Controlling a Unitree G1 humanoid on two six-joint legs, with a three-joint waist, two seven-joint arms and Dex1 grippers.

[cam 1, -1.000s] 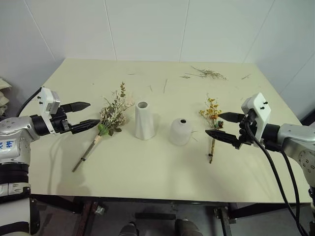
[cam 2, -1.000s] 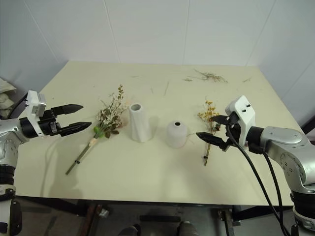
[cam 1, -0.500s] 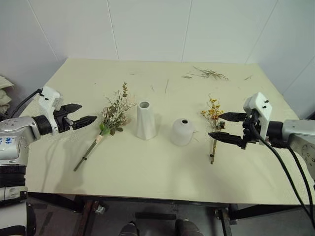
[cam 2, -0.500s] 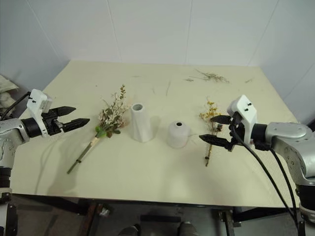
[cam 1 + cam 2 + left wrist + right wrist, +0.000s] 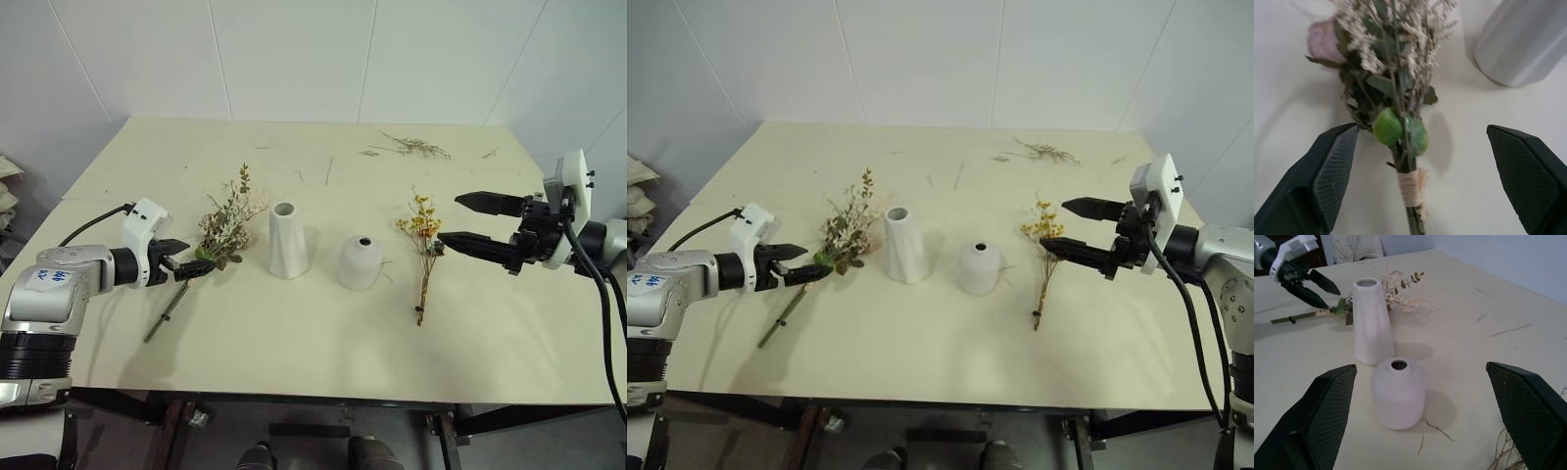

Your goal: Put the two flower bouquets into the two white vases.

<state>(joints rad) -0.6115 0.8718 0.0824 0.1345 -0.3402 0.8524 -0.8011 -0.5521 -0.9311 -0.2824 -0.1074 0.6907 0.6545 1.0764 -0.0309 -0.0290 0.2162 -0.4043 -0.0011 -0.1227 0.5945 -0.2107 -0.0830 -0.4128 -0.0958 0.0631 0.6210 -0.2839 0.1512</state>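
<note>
Meanwhile lowered left gripper (image 5: 195,264), agape, astride leafy bouquet (image 5: 223,227) stem, ungrasped; raised right gripper (image 5: 460,220), spread, off yellow bouquet (image 5: 424,235); both vases unfilled.

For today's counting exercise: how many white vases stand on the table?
2. A tall tapered matte white cone vase stands mid-table beside the leafy green-and-pink bouquet; a shorter rounded white dome vase stands to its right, nearer the yellow-orange flower bunch.
</note>
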